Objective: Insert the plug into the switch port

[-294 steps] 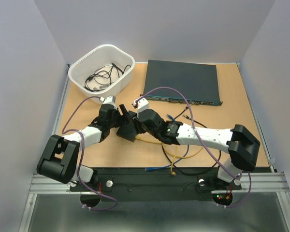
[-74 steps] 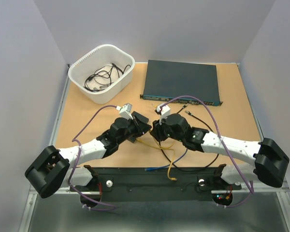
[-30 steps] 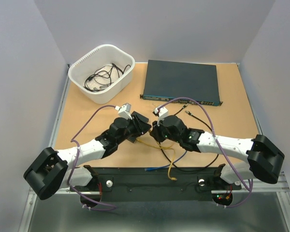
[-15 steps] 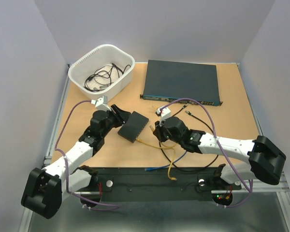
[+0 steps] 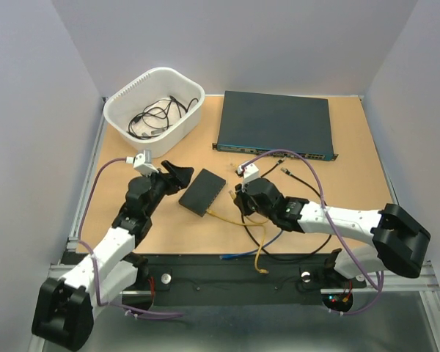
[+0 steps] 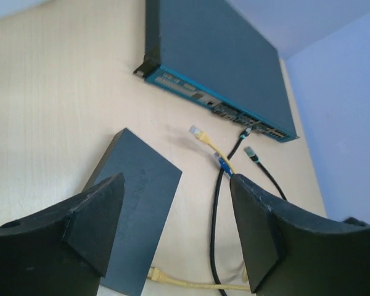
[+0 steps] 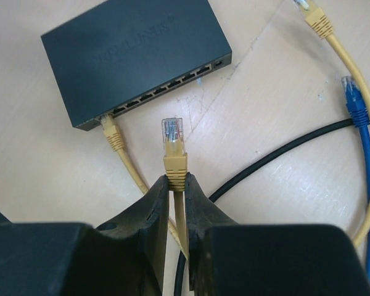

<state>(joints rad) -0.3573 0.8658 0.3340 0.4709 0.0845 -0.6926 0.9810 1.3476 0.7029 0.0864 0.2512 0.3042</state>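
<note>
- The right gripper (image 7: 176, 184) is pinched tight on the boot of the clear-tipped yellow plug (image 7: 172, 132), with the plug's nose aimed at the box.
- The small flat black rectangular box (image 5: 202, 192) lies flat on the wooden table (image 5: 356, 165), between the 2 grippers.
- Its row of switch ports (image 7: 166, 86) faces the plug, with a gap between them – no contact.
- 1 other yellow connector (image 7: 113, 137) already sits in the end socket.
- The left gripper (image 6: 176, 225) is spread wide and holds nothing – it hovers just beside the box's far-left corner.
- The loose blue cable (image 7: 356, 98) and black cable (image 7: 283, 157) lie to the right of the plug.
</note>
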